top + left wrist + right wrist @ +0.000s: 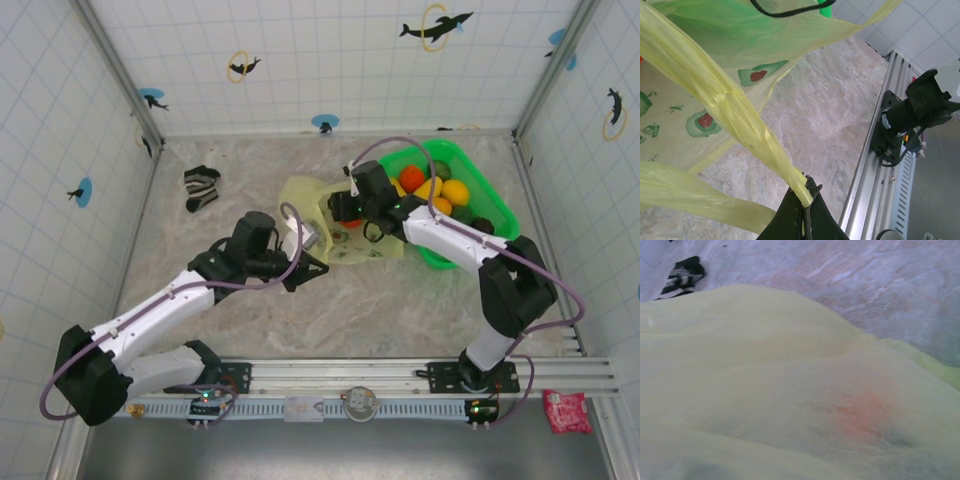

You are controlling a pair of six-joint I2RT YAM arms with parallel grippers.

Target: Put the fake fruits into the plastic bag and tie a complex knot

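Holding the bag's mouth up by one handle, with most fruits not yet moved.

Left gripper (807, 194) is pinched shut on the twisted handle (735, 107) at the bottom of its wrist view, apparently pulling it taut so the bag (305, 198) gapes at the centre of the top view. Right gripper (348, 210) hangs over that mouth; I cannot tell whether its jaws are apart. What is probably a red fruit (860, 415) shows dimly through the film. Other fruits (455, 190) sit in the basket (500, 215), upper right, beside the bag. Sock (200, 187) lies upper left, well apart. Slack film may block drops.
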